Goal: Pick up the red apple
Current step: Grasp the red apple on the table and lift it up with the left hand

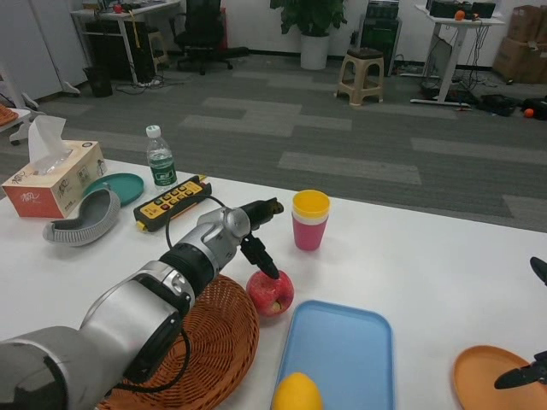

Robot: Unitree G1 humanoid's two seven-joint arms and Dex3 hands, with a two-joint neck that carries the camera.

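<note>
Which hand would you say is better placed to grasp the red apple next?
Left. The left hand hangs directly over the red apple, fingers touching its top, while the right hand is over by the orange plate.

The red apple point(271, 293) has a glossy, smooth skin. Left of it, the basket point(214, 342) is rough woven wicker. The blue tray point(342, 350) looks like smooth matt plastic, as do the stacked cups point(310, 220). The left forearm point(128, 316) is brushed silver metal; the tissue box point(53, 179) is cardboard.
</note>
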